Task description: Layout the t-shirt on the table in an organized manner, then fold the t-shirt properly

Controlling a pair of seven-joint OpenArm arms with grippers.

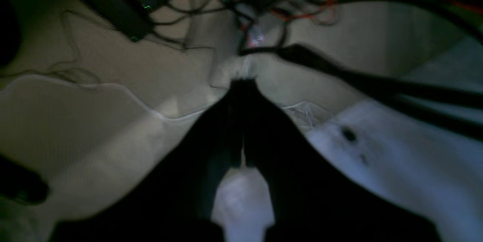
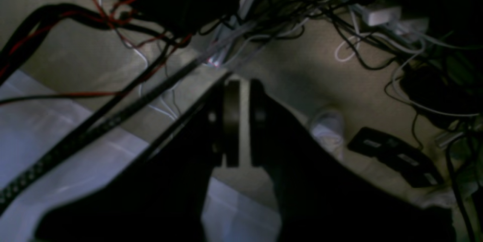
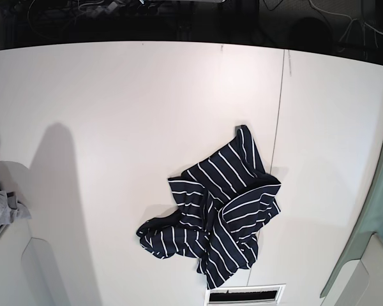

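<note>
We find the t-shirt [image 3: 214, 223] crumpled in a loose heap on the white surface [image 3: 115, 115], right of centre in the base view and toward the near edge, just beside the thin dark seam line [image 3: 279, 121]. Its navy cloth with thin white stripes is bunched in overlapping folds, one flap reaching up toward the seam. Neither arm appears in the base view.

In the left wrist view we see the left gripper [image 1: 243, 147] with its dark jaws pressed together and nothing between them; it hangs over the table's edge, with carpeted floor and tangled cables [image 1: 196, 11] beyond. In the right wrist view the right gripper [image 2: 241, 121] shows its jaws nearly together with a narrow gap, empty as far as the dim, blurred frame lets us judge. Floor and cables lie past it too.

A small grey cloth [image 3: 1, 211] sits at the left edge of the base view.
</note>
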